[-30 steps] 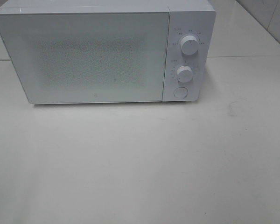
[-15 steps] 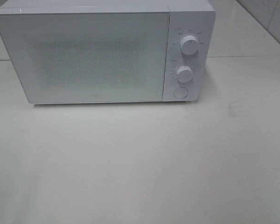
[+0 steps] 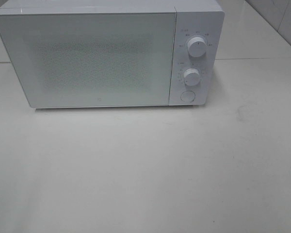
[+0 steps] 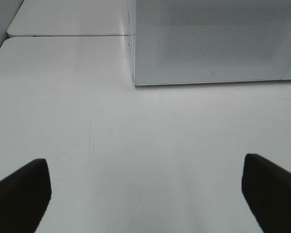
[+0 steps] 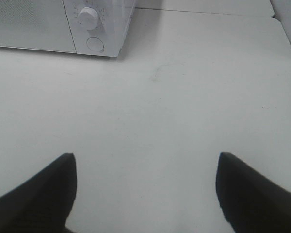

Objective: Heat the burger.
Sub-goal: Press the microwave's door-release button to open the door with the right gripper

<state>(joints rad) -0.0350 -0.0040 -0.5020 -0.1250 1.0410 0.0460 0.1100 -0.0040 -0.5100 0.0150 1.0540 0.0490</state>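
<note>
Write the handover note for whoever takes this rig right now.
The left pincer is open and holds nothing. It hangs over the table, facing the microwave.
The right pincer is open and holds nothing, over the table in front of the control side.
The burger is in no view. The door is shut and its window shows nothing, so I cannot tell if the burger is inside.
Done: cannot be confirmed.
Left: check for the burger and the timer knob, whose setting is unreadable.
</note>
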